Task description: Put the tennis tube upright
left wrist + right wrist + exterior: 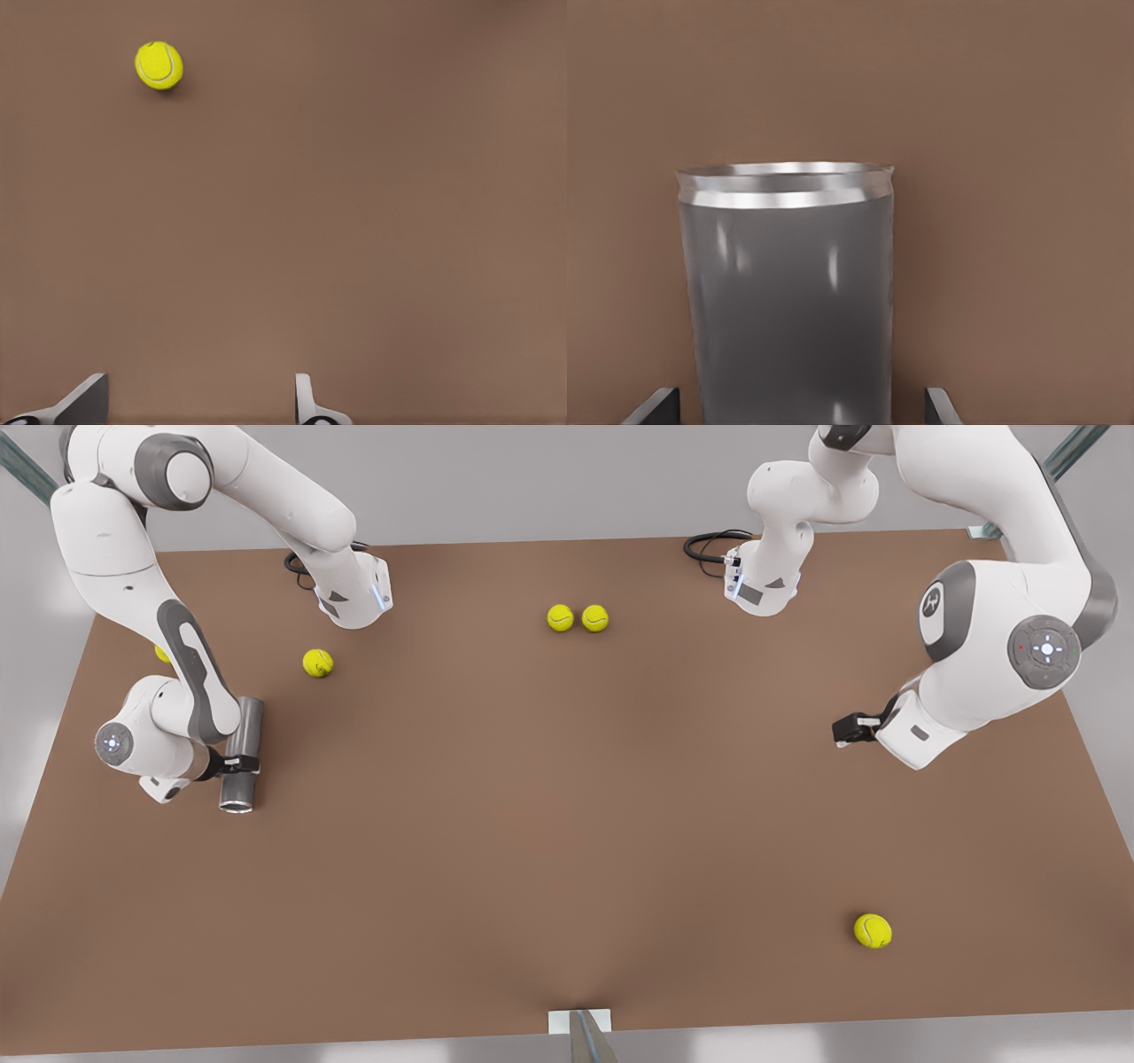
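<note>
Two grippers show. The right gripper (241,763), at the front view's left, is open around the middle of the tennis tube (241,753), which lies on its side on the table (567,824). The left gripper (839,732), at the front view's right, hangs open and holds nothing, well away from a tennis ball (159,65).

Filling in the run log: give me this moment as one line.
tennis tube: lying flat on table | right gripper: around tube mid-body, not lifted | left gripper: open, waiting above table | tennis balls: loose
</note>
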{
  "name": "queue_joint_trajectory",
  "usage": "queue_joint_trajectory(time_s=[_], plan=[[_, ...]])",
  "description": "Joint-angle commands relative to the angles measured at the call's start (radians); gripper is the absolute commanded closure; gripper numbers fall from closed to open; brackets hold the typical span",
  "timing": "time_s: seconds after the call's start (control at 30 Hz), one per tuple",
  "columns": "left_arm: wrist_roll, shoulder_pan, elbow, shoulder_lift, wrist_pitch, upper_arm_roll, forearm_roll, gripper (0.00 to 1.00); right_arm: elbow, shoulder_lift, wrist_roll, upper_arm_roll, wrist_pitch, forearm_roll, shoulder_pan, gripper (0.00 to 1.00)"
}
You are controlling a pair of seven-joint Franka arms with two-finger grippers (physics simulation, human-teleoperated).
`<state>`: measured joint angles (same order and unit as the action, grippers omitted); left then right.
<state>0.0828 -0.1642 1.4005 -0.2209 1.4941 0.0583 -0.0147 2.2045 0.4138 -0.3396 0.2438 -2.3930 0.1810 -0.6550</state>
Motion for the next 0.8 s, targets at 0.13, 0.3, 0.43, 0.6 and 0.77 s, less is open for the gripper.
queue_joint_trajectory(time_s=[0.13, 0.3, 0.43, 0.6, 0.77], plan=[[0.002, 0.000, 0.000, 0.000, 0.000, 0.000, -0.001, 0.00, -0.002, 0.011, -0.016, -0.001, 0.000, 0.000, -0.002, 0.00], [0.002, 0.000, 0.000, -0.006, -0.006, 0.000, -0.001, 0.00, -0.003, 0.026, -0.018, -0.001, -0.014, 0.000, -0.002, 0.02], [0.003, 0.000, 0.000, -0.008, -0.009, 0.000, -0.001, 0.00, -0.006, 0.036, -0.018, -0.001, -0.015, 0.000, -0.002, 0.02], [0.003, 0.000, 0.000, -0.008, -0.014, 0.000, -0.001, 0.00, -0.006, 0.037, -0.041, 0.000, -0.015, 0.000, -0.002, 0.36], [0.006, 0.000, 0.000, -0.008, -0.018, 0.000, -0.001, 0.00, -0.008, 0.036, -0.041, 0.000, -0.014, 0.000, 0.000, 0.36]])
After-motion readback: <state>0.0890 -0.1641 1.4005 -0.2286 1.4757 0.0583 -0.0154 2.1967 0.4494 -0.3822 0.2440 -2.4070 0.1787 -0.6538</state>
